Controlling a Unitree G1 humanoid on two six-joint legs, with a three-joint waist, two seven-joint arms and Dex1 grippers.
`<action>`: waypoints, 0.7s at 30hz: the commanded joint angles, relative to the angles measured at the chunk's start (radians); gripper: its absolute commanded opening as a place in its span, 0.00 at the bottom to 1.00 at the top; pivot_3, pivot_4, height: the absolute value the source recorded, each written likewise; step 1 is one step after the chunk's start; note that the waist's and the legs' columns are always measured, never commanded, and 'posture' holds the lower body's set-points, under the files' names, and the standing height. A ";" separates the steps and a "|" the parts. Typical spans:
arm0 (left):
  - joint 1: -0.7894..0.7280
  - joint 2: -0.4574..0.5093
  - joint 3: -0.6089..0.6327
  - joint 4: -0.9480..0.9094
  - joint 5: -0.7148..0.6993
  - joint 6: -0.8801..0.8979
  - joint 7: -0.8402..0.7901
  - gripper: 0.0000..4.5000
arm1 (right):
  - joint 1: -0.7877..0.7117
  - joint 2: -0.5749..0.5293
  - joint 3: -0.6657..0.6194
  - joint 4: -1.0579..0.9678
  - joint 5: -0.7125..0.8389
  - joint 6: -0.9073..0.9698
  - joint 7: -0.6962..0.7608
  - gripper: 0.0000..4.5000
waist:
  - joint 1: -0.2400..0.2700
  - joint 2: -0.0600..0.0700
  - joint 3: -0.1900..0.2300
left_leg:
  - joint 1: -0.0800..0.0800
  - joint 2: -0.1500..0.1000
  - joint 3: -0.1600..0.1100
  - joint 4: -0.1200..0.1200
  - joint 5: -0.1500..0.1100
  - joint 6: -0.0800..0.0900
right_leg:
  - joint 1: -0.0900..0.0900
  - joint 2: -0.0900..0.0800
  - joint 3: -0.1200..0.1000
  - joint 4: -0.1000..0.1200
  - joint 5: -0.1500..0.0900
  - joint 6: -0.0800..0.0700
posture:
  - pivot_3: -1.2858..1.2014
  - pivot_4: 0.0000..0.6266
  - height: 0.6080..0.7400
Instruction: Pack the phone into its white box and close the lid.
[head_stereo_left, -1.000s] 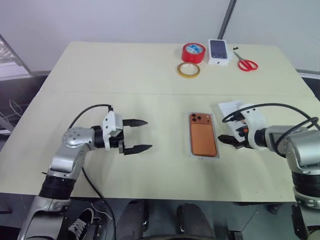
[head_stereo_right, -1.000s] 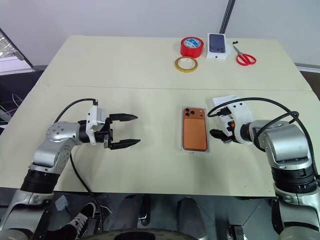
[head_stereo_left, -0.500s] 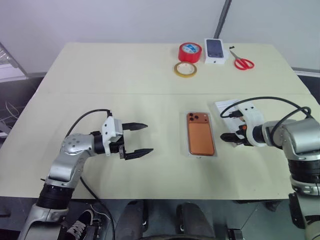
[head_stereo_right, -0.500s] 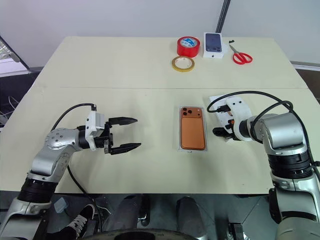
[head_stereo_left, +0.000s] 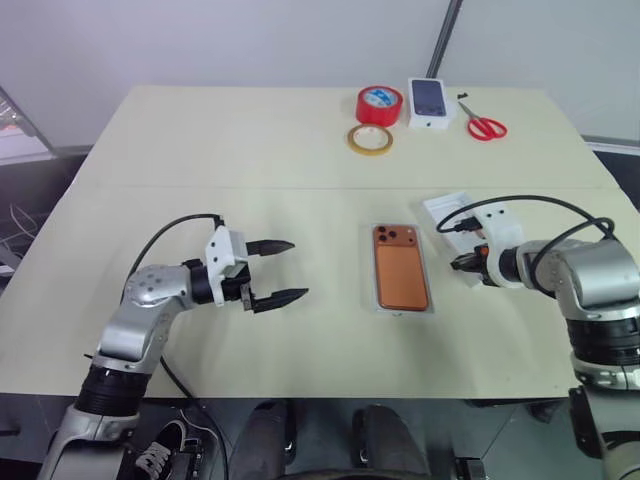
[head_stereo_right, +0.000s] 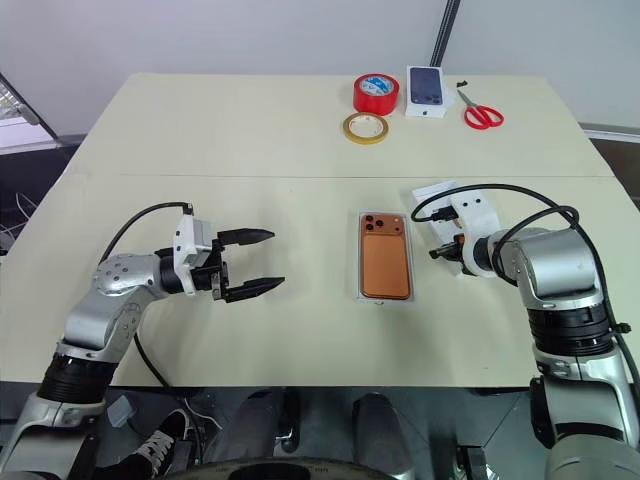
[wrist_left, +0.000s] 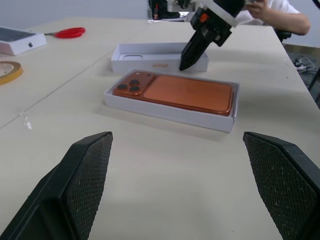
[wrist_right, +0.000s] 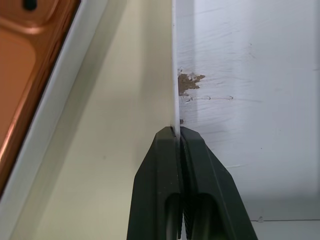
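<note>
Phone in its box, lid pinched at the wall.

I saw the phone (head_stereo_left: 402, 279) lying camera-side up in the white box (wrist_left: 165, 111) mid-table; just beside it, my right gripper (wrist_right: 178, 137) had clamped onto the near wall of the lid (wrist_left: 150, 56), while my left gripper (head_stereo_left: 278, 270) hung spread and empty, well apart.

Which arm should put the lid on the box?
Right. Its tool is already shut on the lid wall beside the white box; the left tool is open and far off.
</note>
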 joint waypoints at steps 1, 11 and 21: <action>-0.019 -0.003 0.012 -0.007 -0.012 0.004 0.007 0.99 | -0.039 0.050 -0.105 0.032 -0.007 -0.020 -0.050 0.01 | 0.000 0.000 0.000 | 0.000 0.000 0.000 0.000 0.000 0.000 | 0.000 0.000 0.000 0.000 0.000 0.000 | 0.52 0.24 0.91; -0.039 -0.057 0.032 0.007 -0.034 0.076 0.096 0.99 | -0.182 0.388 -0.427 -0.032 0.241 -0.093 -0.025 0.01 | 0.001 0.002 0.001 | 0.000 0.000 0.000 -0.001 0.000 0.000 | -0.001 0.002 0.000 0.002 0.000 0.001 | 0.52 0.24 0.91; -0.046 -0.108 0.053 -0.009 -0.088 0.159 0.161 0.69 | -0.085 0.672 -0.646 -0.216 0.731 0.160 -0.116 0.00 | 0.001 0.002 0.001 | -0.002 0.000 0.000 0.000 0.000 0.000 | -0.003 0.002 -0.001 0.004 0.000 0.001 | 0.52 0.24 0.91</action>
